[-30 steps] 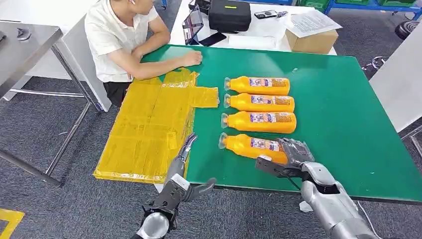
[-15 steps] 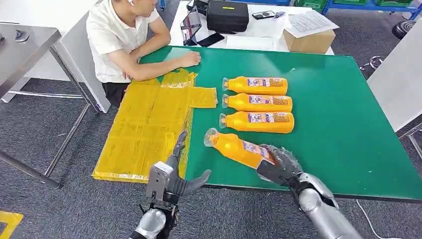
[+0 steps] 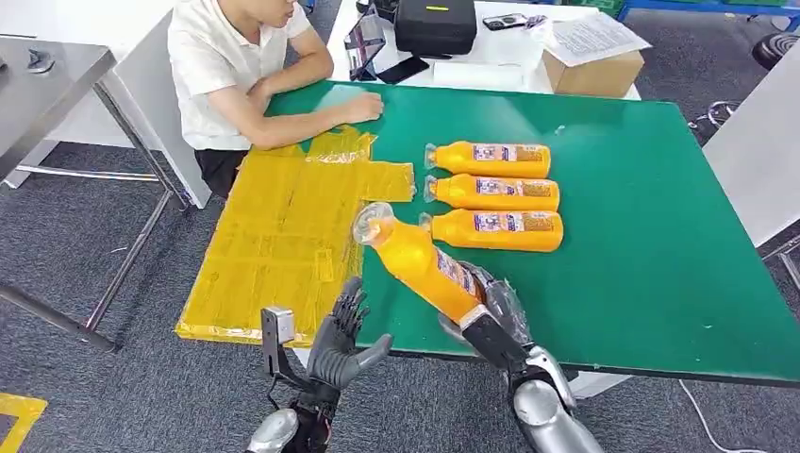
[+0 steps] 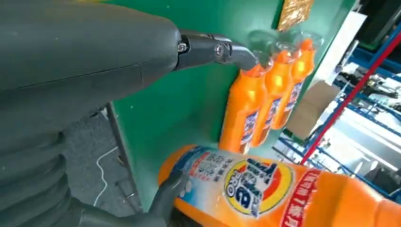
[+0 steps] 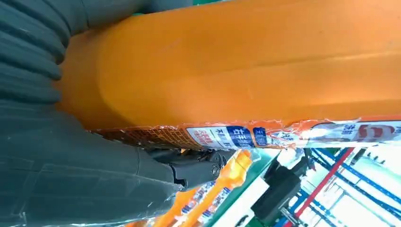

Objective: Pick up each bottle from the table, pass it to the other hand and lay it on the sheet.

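Right hand [image 3: 489, 316], lower centre, gripping bottle [image 3: 417, 259] by its base; long axis slanting up-left, cap end toward the sheet [image 3: 283, 241]. Left hand [image 3: 341, 338] empty, fingers spread, just lower-left of bottle.

This looks like a lab or test workshop, not a home. The work surface is a plain table [image 3: 660, 283] covered with a green mat, standing on grey carpet tiles [image 3: 85, 236]. Beside it stands a bare steel bench [image 3: 42, 85] on thin metal legs. Behind, a white table [image 3: 491, 75] carries a black equipment case [image 3: 435, 28], a tablet [image 3: 364, 47], a phone [image 3: 506, 25], printed sheets [image 3: 590, 38] and a cardboard box [image 3: 592, 77]. Blue shelf racking [image 3: 703, 8] runs along the far edge. A person [image 3: 236, 75] in a white shirt sits at the table corner, forearm resting on the mat.
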